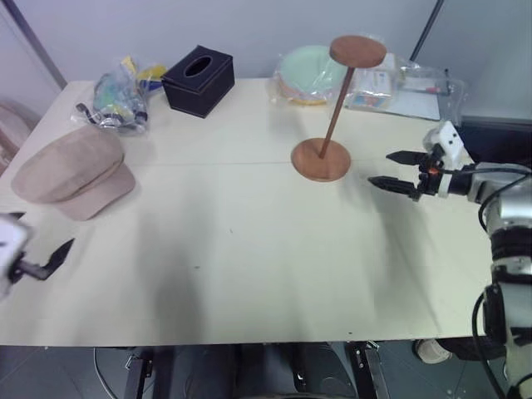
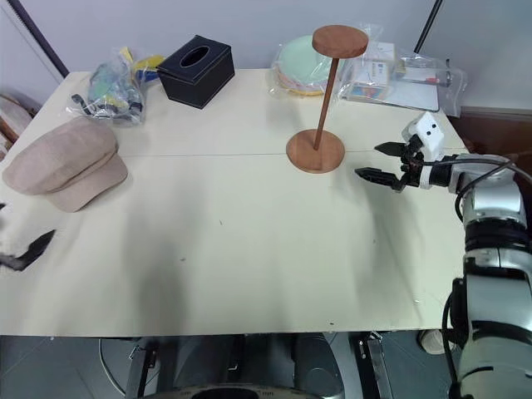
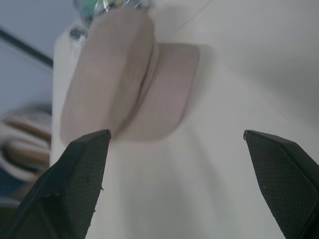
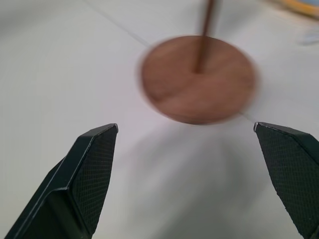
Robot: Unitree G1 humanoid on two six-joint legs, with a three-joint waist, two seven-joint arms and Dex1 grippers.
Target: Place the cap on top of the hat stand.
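Counter (image 1: 249, 274) surface pale and flat, bare across its near half; left gripper (image 3: 174, 144) at the near left edge, fingers (image 3: 79, 184) spread wide apart and holding nothing; in the left wrist view the cap lies ahead of the fingers, apart from them.

Right gripper (image 1: 401, 170) over the right side of the counter, pointing toward the stand's base; fingers (image 4: 94, 169) wide apart, nothing between them; the gripper is near the base and clear of it.

Cap (image 1: 73, 170) resting flat on the left part of the counter, brim toward the near side, crown rounded and puffy; colour beige-pink; nothing touches it.

Stand (image 1: 332, 112) upright right of centre; round base (image 1: 321, 159) flat on the counter, thin rod rising to a smaller round disc (image 1: 357, 51); the rod appears to lean in the head views; disc top bare; cap and stand well apart.

Far row, left to right: clear bag (image 1: 118, 96) of mixed items just behind the cap; black tissue box (image 1: 198, 79) beside it; pale green plates (image 1: 307, 73) in clear wrap behind the stand; clear packet (image 1: 407, 91) of papers at the far right corner.
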